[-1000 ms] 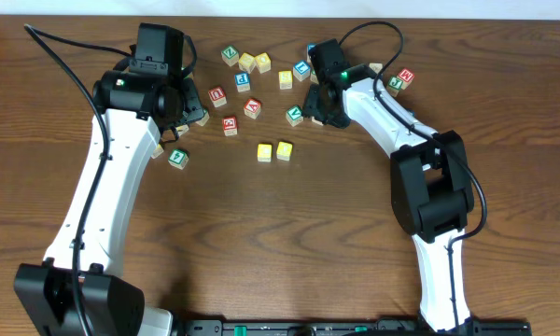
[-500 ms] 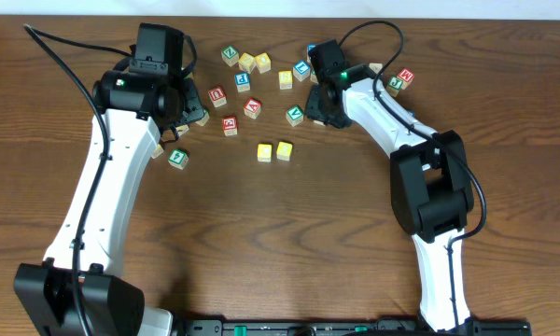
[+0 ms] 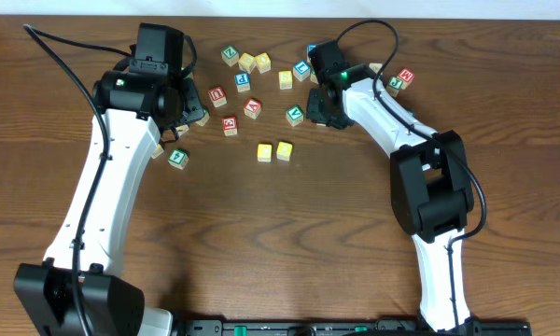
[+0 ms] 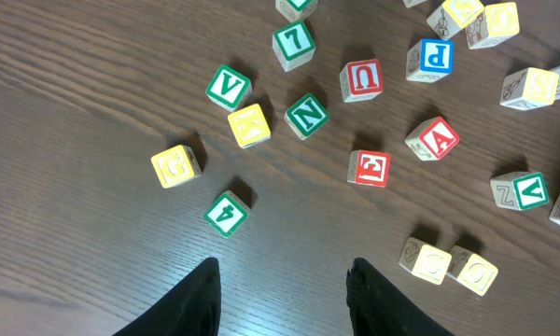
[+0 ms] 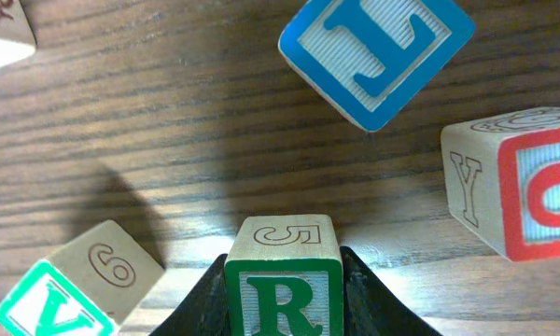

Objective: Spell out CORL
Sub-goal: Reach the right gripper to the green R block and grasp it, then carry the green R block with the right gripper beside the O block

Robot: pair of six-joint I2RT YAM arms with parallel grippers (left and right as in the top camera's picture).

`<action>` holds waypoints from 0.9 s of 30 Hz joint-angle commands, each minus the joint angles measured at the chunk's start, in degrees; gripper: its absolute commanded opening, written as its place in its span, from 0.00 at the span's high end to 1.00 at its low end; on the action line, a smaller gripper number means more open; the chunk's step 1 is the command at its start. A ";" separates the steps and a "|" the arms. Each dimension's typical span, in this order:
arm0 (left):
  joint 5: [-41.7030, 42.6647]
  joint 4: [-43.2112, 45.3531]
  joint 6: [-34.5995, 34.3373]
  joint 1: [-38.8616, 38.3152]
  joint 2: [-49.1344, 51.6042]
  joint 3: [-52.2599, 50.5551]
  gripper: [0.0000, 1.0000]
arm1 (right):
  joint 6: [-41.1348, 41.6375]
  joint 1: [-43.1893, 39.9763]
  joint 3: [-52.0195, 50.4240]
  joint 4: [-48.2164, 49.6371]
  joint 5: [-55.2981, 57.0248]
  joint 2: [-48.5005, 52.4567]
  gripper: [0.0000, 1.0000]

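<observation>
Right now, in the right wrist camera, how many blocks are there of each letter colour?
Green-letter blocks: 2
Blue-letter block: 1
Red-letter block: 1
Cut-off block, colour unseen: 1
Total: 5

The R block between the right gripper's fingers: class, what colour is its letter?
Green on white; the R block shows best in the right wrist view.

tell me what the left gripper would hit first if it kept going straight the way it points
Probably bare table: the left gripper aims at the gap between the green 4 cube and a red-lettered cube. The green N cube lies farther on; depth is unclear.
</observation>
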 commanded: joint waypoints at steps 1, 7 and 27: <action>-0.96 -0.20 0.52 0.20 0.09 -0.35 0.57 | -3.37 0.44 1.18 -0.87 0.68 -1.01 0.73; -0.96 -0.17 0.52 0.20 0.09 -0.37 0.57 | -6.38 0.50 1.18 -3.45 0.66 -6.19 0.75; -0.94 -0.17 0.52 0.20 0.09 -0.37 0.57 | -3.32 7.13 -4.57 -11.04 -4.13 -9.75 0.75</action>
